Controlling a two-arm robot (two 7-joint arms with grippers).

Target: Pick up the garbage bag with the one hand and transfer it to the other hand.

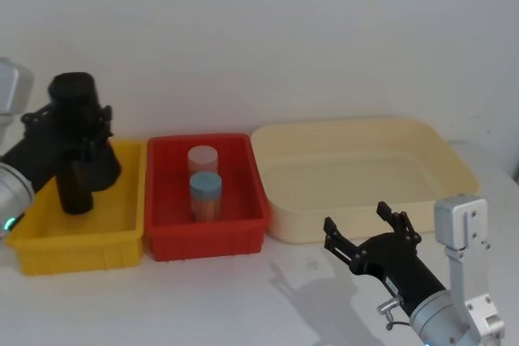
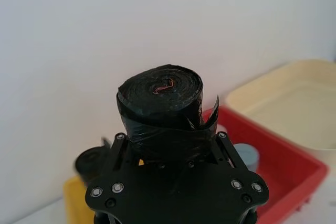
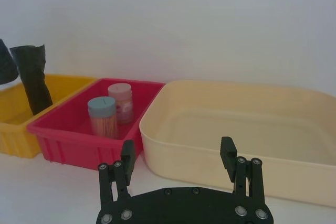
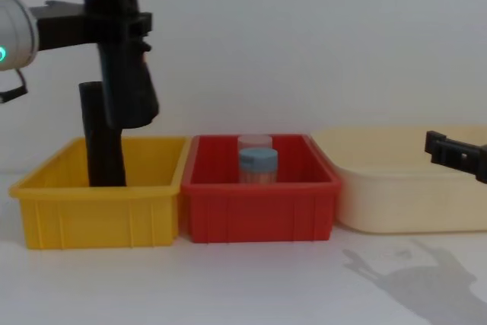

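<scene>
Left gripper (image 2: 168, 139) fingers (image 2: 118, 145) clamp garbage bag (image 2: 160, 100) upright, seemingly near top; right gripper (image 3: 177, 150) spread.

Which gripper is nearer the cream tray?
Right. The right gripper hovers open just in front of the cream tray. The left gripper is up over the yellow bin, beyond the red bin, shut on the garbage bag.

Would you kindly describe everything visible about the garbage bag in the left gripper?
The garbage bag is a thick, tightly wound roll of matte black crinkled plastic, with a loose flap at its edge and a reddish fleck at its core. It stands roughly upright, clamped by the left gripper, raised above the yellow bin.
</scene>
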